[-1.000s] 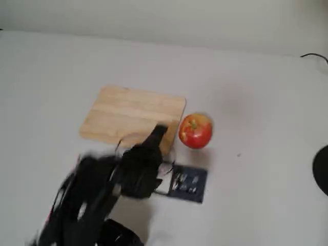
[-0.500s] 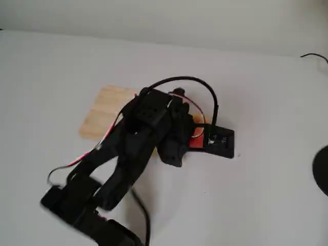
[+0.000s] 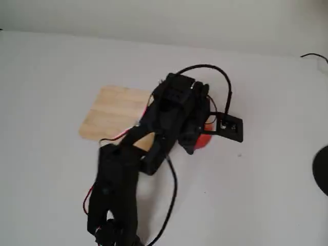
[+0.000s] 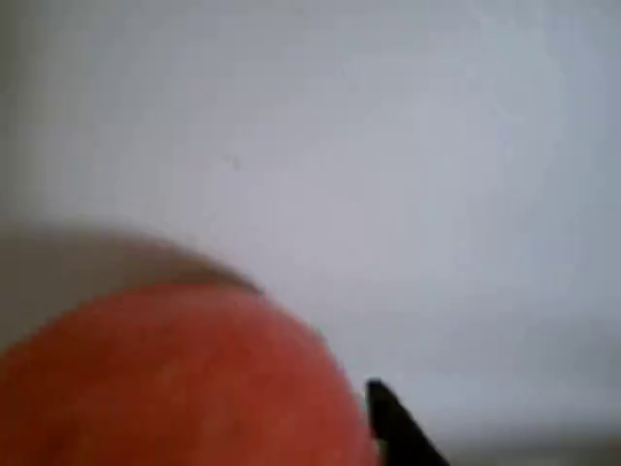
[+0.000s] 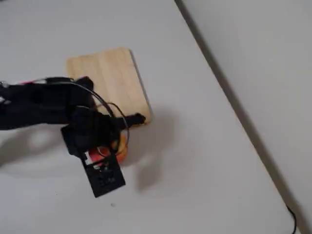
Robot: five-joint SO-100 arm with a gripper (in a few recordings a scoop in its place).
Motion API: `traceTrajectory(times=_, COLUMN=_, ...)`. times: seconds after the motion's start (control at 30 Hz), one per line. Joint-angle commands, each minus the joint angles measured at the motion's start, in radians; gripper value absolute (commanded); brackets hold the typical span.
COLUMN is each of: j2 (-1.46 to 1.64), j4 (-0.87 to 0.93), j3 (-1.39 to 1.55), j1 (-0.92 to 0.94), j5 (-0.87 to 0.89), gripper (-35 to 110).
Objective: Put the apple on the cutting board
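Observation:
The apple [image 3: 204, 140] lies on the white table just right of the cutting board [image 3: 110, 114], and my black arm covers most of it. In a fixed view a red-orange sliver of the apple [image 5: 117, 151] shows under the gripper [image 5: 125, 137], near the corner of the board [image 5: 109, 75]. My gripper [image 3: 198, 138] hangs over the apple and looks open, with one finger [image 5: 138, 118] sticking out toward the board's corner. Close up in the wrist view, the apple [image 4: 175, 379] is a blurred red dome with a black fingertip [image 4: 396, 430] at its right side.
A black cable [image 3: 315, 55] lies at the table's far right, and a dark round object [image 3: 323, 177] sits at the right edge. The table's edge [image 5: 222, 85] runs diagonally in a fixed view. Open white tabletop surrounds the board.
The arm has swung up from the lower left, across the board, and out over the apple. The gripper now covers the apple, which has stayed in place.

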Motion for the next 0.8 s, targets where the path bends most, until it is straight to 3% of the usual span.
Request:
traceTrajectory(times=0.0, j2=-0.144, j4=0.095, j3=-0.328, j1=0.028, j5=-0.014, gripper=70)
traceTrajectory(times=0.2, j2=-0.255, j4=0.137, j3=-0.463, j1=0.035, j5=-0.009, gripper=32)
traceTrajectory(times=0.43, j2=-0.227, j4=0.141, j3=-0.463, j1=0.026, j5=0.021, gripper=19)
traceTrajectory(times=0.77, j2=-0.14, j4=0.15, j3=-0.454, j1=0.028, j5=0.029, gripper=12)
